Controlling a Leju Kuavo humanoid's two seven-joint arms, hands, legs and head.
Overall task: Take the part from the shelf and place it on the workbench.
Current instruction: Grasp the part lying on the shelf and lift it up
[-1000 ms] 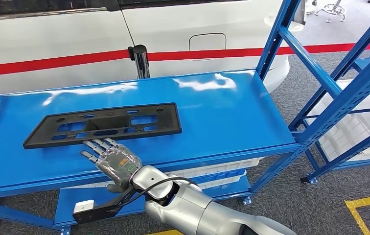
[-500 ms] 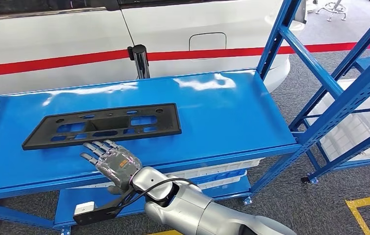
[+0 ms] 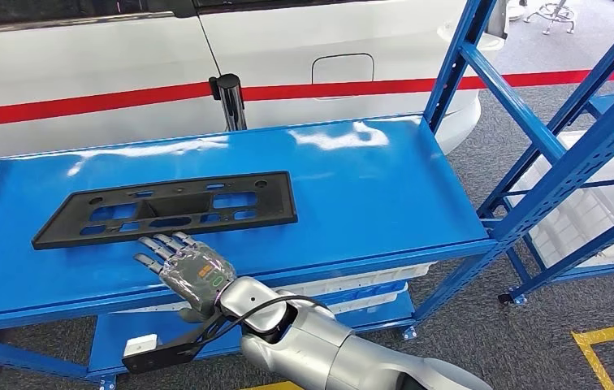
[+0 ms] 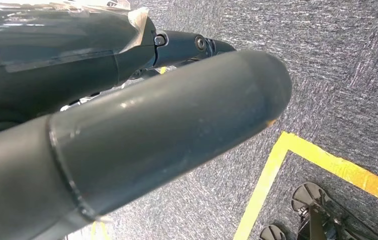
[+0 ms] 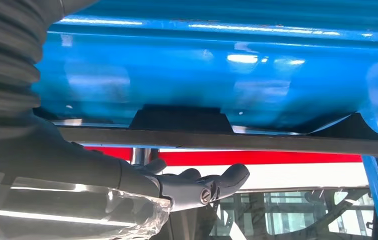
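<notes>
The part, a flat black plastic panel pierced with slots and holes, lies flat in the left half of the head view, on the blue shelf, long side roughly parallel to the near edge; lying low like this it offers little to grasp from above, which probably explains the approach from the front edge. Just below its lower edge, left of centre, the right hand lies palm-down over the shelf lip; its fingers are stretched out and slightly spread toward the panel, tips just beside its near edge or barely touching it, and they hold nothing; the right wrist view shows the fingers extended alongside the panel's dark edge, which fits a hand set to slide under or hook the rim rather than pinch from above. The left hand hangs over grey carpet with a yellow floor line; whether it is curled or spread I cannot tell. To the right stand blue uprights; behind, a white vehicle beyond a red barrier belt. The part is not yet lifted.
</notes>
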